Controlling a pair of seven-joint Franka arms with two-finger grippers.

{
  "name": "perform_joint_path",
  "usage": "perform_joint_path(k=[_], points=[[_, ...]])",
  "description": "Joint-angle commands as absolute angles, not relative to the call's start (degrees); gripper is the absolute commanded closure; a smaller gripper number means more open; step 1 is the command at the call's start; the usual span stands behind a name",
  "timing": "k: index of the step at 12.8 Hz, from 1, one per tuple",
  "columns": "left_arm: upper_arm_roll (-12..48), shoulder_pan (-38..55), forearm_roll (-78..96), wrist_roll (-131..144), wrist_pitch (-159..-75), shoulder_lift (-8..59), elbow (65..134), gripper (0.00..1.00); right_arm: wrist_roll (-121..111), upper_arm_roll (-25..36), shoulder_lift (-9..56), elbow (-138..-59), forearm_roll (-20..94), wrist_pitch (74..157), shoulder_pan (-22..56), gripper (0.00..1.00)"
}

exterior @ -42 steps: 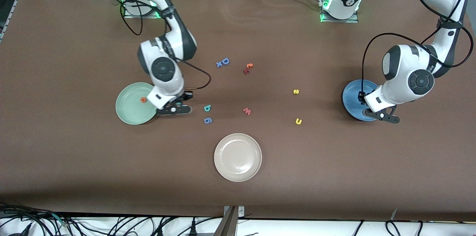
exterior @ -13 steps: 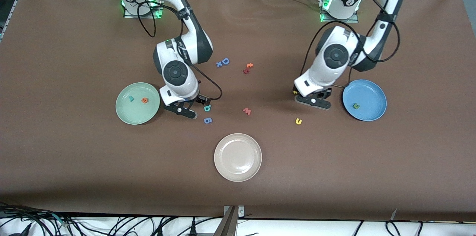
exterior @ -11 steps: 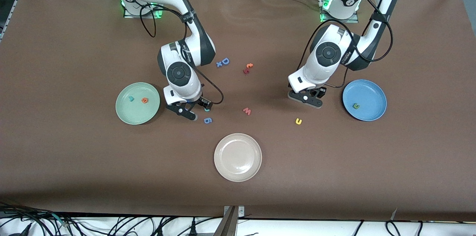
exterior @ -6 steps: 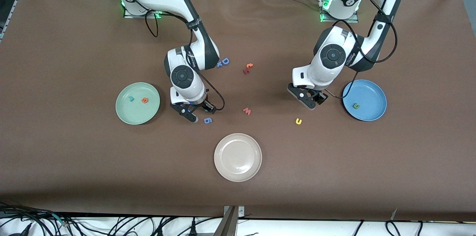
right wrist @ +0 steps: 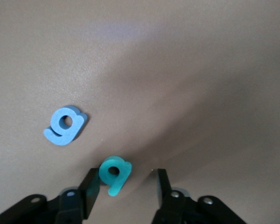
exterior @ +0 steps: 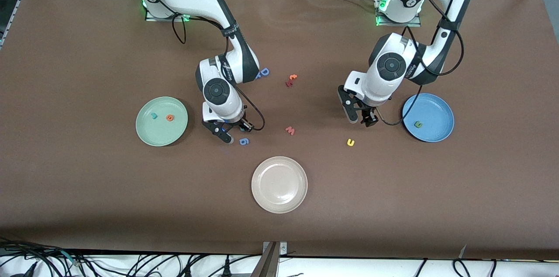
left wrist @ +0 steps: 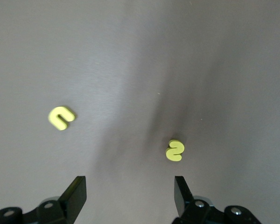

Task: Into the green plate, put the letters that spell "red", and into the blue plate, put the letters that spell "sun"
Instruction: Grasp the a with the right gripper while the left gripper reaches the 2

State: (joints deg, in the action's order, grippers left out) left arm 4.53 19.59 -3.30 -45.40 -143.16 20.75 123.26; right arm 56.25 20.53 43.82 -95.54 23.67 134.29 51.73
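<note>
On the brown table [exterior: 87, 50] the green plate [exterior: 148, 133] holds the "r" [exterior: 153, 115] and "e" [exterior: 169, 117], and the blue plate [exterior: 436, 133] one green letter [exterior: 418, 124]. The right gripper [right wrist: 126, 189] is low over the teal letter, jaws parted around it but not yet pinching; it should probably close squarely across it, clear of the "g" [right wrist: 65, 125] nearby. The left gripper [left wrist: 129, 196] hangs spread over the "s" [left wrist: 175, 150], which sits toward one finger, so it should centre first; the "u" [left wrist: 60, 116] lies well apart.
</note>
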Motion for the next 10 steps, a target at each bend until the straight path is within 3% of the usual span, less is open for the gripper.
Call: perform_joint_path(k=[1,3,6,10], points=[[4.7,19.4,-4.2,-47.5,-148.7,21.0,127.5,0.16,56.5,20.9,45.0,-94.7,24.7,134.9,52.8,0.77],[4.9,20.1,-4.2,-47.5,-148.7,21.1,128.1,0.17,55.5,21.1,44.7,-94.7,24.0,134.6,52.8,0.89],[5.0,21.4,-4.2,-47.5,-149.1,21.7,128.1,0.18,52.3,22.4,42.5,-94.7,23.8,130.7,53.0,0.89],[5.0,22.9,-6.2,-47.5,-152.5,23.6,128.1,0.19,36.1,31.4,38.9,-94.9,23.5,118.1,53.1,0.89]])
